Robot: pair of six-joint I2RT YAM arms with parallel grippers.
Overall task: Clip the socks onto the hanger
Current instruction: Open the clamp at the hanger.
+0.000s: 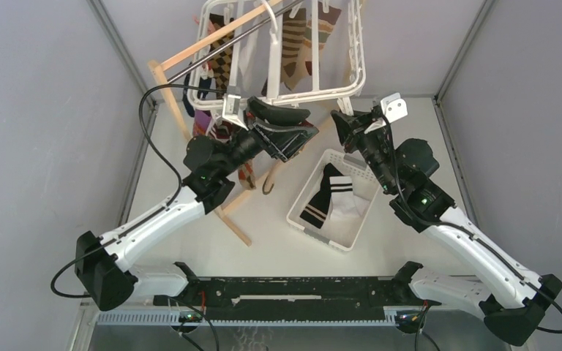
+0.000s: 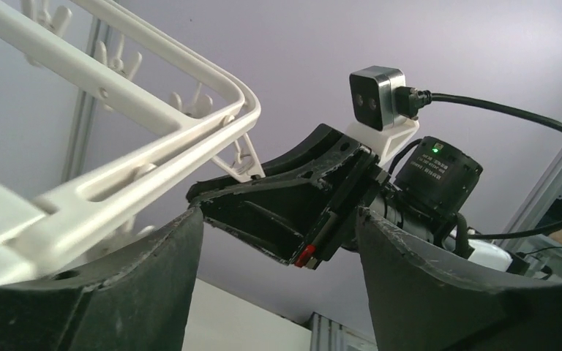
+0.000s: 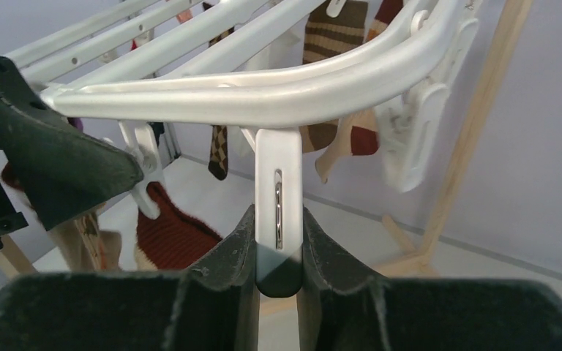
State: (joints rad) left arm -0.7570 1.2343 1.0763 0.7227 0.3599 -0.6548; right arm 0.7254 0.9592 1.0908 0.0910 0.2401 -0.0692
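The white hanger hangs at the back from a rod, with an argyle sock and a striped brown-tan sock clipped on. My right gripper is shut on a white clip that hangs from the hanger's front rail. My left gripper is open and empty just left of it, under the front edge. In the left wrist view, its fingers stand wide apart below the frame. A black sock with white stripes and a white one lie in the basket.
A white slotted basket sits on the table between the arms. A wooden stand with a metal rod carries the hanger; its foot runs across the table at the left. A red knitted sock hangs low behind the left finger.
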